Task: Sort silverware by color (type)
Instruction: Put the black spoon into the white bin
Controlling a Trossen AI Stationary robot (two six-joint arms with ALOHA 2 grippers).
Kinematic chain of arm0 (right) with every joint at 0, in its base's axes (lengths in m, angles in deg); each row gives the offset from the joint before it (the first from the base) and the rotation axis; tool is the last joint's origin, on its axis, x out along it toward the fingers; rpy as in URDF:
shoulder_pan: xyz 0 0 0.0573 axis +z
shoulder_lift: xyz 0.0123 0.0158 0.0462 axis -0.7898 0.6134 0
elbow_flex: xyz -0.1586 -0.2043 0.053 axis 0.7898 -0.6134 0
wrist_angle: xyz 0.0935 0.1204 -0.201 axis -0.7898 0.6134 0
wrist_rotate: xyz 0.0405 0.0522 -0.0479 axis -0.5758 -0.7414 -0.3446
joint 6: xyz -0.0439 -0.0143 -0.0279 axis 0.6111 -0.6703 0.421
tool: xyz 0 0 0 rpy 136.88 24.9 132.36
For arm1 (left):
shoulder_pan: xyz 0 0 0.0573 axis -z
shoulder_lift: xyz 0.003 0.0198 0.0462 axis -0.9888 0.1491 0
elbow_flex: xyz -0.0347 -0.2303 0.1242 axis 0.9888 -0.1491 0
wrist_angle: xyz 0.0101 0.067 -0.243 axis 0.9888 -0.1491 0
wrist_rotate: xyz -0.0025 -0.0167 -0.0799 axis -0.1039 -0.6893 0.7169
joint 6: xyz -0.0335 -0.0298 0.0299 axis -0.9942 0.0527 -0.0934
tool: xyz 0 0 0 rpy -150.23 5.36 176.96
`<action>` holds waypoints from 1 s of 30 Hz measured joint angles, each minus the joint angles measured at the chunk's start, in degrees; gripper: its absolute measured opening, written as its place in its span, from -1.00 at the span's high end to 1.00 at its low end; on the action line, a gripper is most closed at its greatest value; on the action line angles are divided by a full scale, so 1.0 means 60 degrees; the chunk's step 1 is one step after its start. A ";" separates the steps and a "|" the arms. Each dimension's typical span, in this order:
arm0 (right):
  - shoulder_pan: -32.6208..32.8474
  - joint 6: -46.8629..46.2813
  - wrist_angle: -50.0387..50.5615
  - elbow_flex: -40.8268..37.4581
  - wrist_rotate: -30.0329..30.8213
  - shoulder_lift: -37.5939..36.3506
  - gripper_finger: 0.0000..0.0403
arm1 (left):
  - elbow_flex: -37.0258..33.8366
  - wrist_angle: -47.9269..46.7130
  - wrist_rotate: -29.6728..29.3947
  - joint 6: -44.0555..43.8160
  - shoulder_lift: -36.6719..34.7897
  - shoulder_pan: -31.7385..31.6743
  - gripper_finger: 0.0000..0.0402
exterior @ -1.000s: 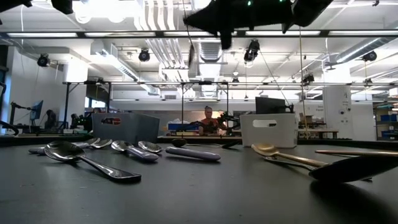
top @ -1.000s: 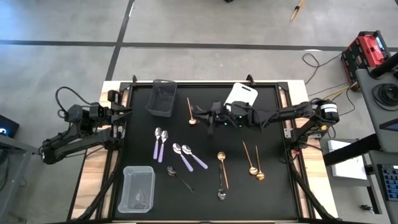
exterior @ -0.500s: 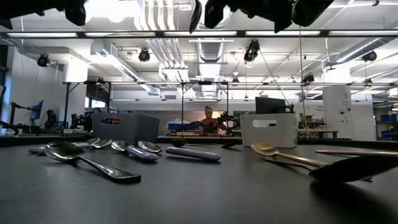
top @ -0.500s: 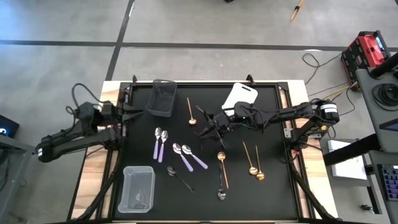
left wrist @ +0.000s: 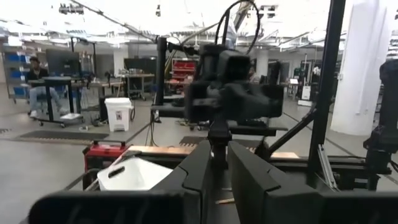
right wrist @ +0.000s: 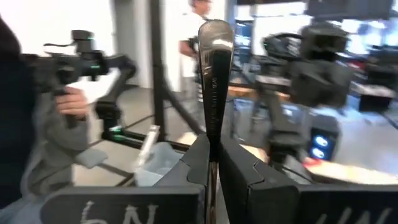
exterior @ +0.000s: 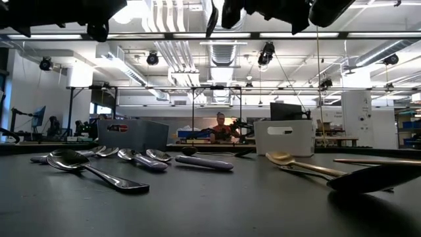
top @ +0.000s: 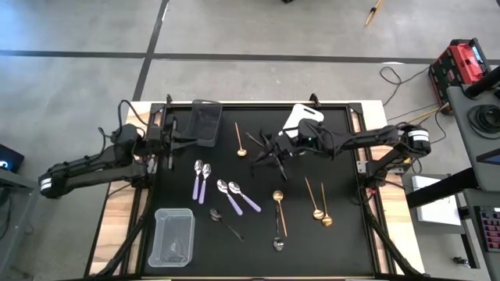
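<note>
High view: black table mat (top: 344, 242) w/ spoons spread over it, landmark = white bin (top: 306, 119) at the mat's far edge. Right gripper (top: 264, 153) hovers just beside the white bin, toward mat centre, fingers pinched shut on a dark spoon (top: 275, 158). Left gripper (top: 173, 137) sits well apart from the white bin, next to the dark mesh bin (top: 205, 122); jaws nearly closed, can't tell if anything's in them. One gold spoon (top: 239, 139) lies between the dark mesh bin and the white bin. Two lilac-handled pairs (top: 200, 178) (top: 237, 195) lie nearer the front than the white bin, a gold spoon (top: 279, 209) and two more gold ones (top: 319, 204) also nearer the front. Clear bin (top: 173, 236) at the front corner, far from the white bin. Low view: white bin (exterior: 283, 137) at the back, lilac-handled spoon (exterior: 202, 162) and gold spoon (exterior: 304, 166) in front of it, both arms only as dark shapes overhead. Left wrist view: own fingers (left wrist: 194, 176) close together w/ a narrow gap, white bin (left wrist: 135, 174) ahead. Right wrist view: fingers (right wrist: 198, 163) clamped on the dark spoon (right wrist: 213, 81), held upright, handle end up; a person stands blurred in the room behind.
</note>
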 joint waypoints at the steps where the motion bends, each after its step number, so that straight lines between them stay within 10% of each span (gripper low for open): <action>1: -0.0100 -0.0102 0.0132 -0.0001 0.0264 -0.0043 0.94 | 0.0000 0.0101 0.0001 0.0000 0.0026 0.0001 0.81; 16: -0.0733 -0.1704 0.8750 0.2228 1.1203 -0.1015 0.94 | 0.0095 0.1177 -0.2378 0.1681 0.0779 -0.0002 0.81; 22: -0.0877 -0.4170 1.2586 0.3658 1.2428 -0.0200 0.94 | 0.0219 0.1225 -0.2930 0.2650 0.1178 -0.0002 0.81; 30: -0.1081 -0.3376 1.1658 0.2923 1.3362 0.0210 0.94 | 0.0222 0.1087 -0.3094 0.3008 0.1358 -0.0006 0.81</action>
